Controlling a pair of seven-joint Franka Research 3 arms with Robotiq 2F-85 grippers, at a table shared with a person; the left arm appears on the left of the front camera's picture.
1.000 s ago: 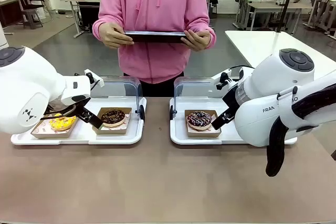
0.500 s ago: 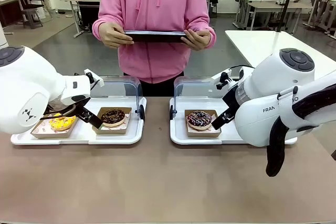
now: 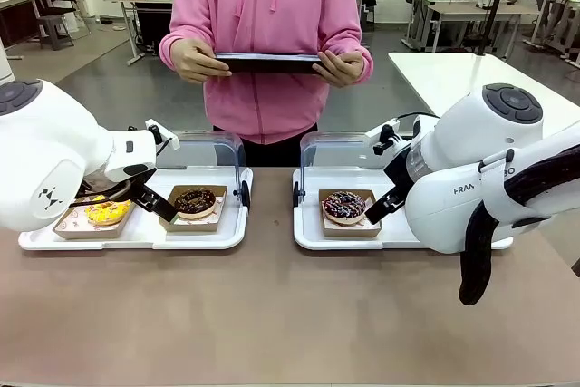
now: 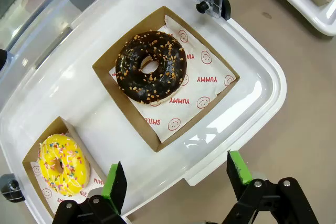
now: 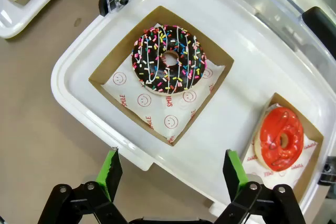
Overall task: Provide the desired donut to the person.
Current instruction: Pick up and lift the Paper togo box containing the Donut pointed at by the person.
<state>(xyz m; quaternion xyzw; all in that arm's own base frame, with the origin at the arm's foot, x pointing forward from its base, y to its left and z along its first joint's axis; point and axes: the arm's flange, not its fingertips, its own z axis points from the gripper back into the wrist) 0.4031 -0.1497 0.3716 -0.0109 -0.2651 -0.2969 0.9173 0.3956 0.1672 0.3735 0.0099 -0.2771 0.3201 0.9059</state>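
The person (image 3: 267, 33) in a pink hoodie stands at the far side, both hands on a dark tablet (image 3: 268, 62). The left white tray (image 3: 136, 228) carries a yellow sprinkled donut (image 3: 108, 213) (image 4: 62, 163) and a chocolate nut donut (image 3: 195, 201) (image 4: 151, 66), each in a brown card box. The right white tray (image 3: 313, 233) (image 5: 73, 77) carries a chocolate donut with coloured sprinkles (image 3: 344, 206) (image 5: 168, 59) and a red glazed donut (image 5: 282, 138). My left gripper (image 4: 178, 174) hovers open above the left tray's near edge. My right gripper (image 5: 170, 170) hovers open above the right tray's near edge.
Each tray has a clear lid (image 3: 204, 153) standing open at its far side. Brown tabletop (image 3: 272, 314) stretches bare toward the near edge. A white table (image 3: 453, 74) stands at the back right.
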